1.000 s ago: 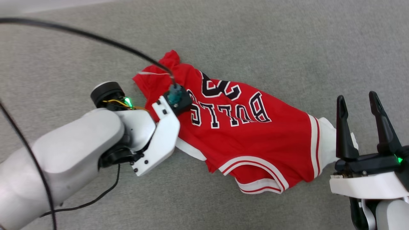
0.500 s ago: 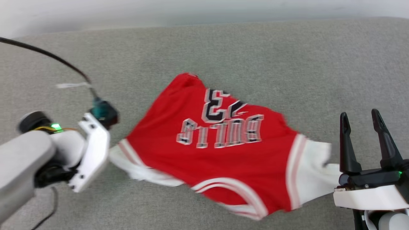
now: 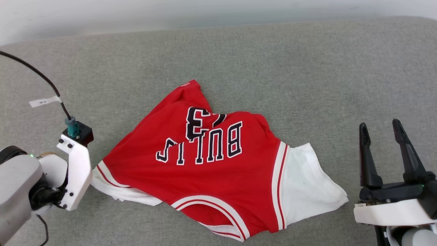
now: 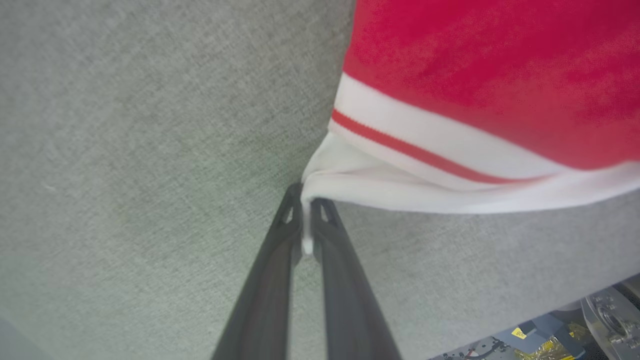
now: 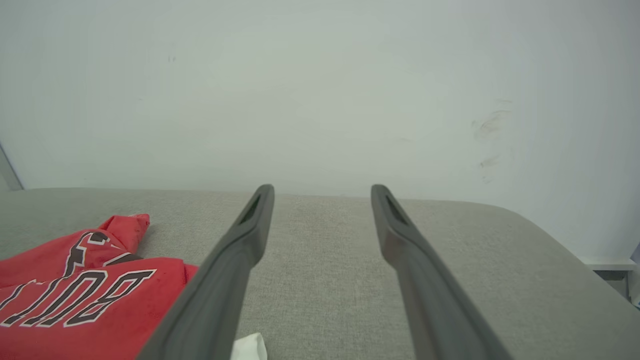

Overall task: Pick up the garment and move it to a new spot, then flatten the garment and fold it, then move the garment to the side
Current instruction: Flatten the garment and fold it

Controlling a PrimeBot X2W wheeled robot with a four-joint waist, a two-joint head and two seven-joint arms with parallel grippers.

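garment (image 3: 211, 171) lies spread at the middle of your head view on the grey fabric surface (image 3: 307, 68), lettering (image 3: 205, 147) up and upside down to you. a fold crosses the numeral on its 12 o'clock side and the curved striped trim is at 6 o'clock.

your left end effector (image 4: 306, 200) is closed on the tip of the white sleeve (image 4: 400, 192) at the garment's 9 o'clock end. the left wrist view shows a sliver of white cloth pinched between the two dark fingers (image 4: 270, 280).

your right end effector (image 3: 379, 123) stands at 4 o'clock of the head view, jaws wide apart with nothing between them. it is just beside the other white sleeve (image 3: 307, 184) at the garment's 3 o'clock end.

half a second ago the garment was blurred in mid-drag; now it is sharp. your left wrist has gone further toward 9 o'clock. the pinched sleeve and the red body have slid that way with it, and the 3 o'clock sleeve has drawn a little away from your right end effector. that end effector has kept its place and its spread.

a second ago your left forearm lay across the garment, but the whole picture has shifted since, so your head camera has moved. the cable (image 3: 41, 80) arcs in from 10 o'clock to your left wrist.
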